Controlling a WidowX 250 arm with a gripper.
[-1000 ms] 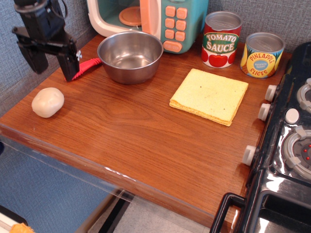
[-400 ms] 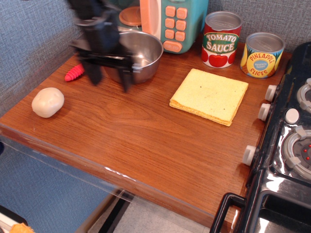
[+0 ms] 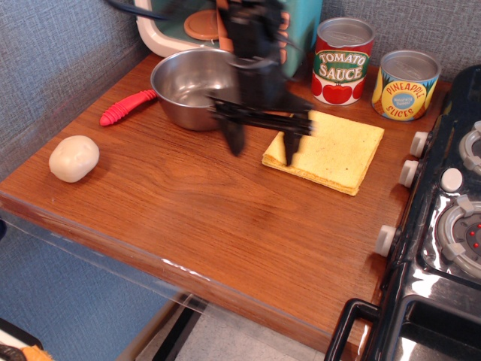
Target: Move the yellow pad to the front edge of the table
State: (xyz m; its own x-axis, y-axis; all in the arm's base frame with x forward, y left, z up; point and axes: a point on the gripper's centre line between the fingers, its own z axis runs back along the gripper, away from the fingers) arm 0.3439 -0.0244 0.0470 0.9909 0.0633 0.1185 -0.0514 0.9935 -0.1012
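The yellow pad (image 3: 334,150) lies flat on the brown wood-grain table (image 3: 195,218), at the back right near the toy stove. My black gripper (image 3: 263,149) hangs above the table just left of the pad, blurred by motion. Its two fingers point down and stand apart, open and empty. The right finger (image 3: 291,147) overlaps the pad's left edge in the view. The arm hides part of the steel bowl and the toy microwave behind it.
A steel bowl (image 3: 188,86) stands at the back. A red ridged toy (image 3: 126,107) and a white lump (image 3: 74,158) lie at the left. Tomato sauce can (image 3: 342,60) and pineapple can (image 3: 406,84) stand behind the pad. A black toy stove (image 3: 443,226) borders the right.
My gripper has swept from the far left, past the bowl, rightward to the pad's left edge. The pad and the other things have not moved.
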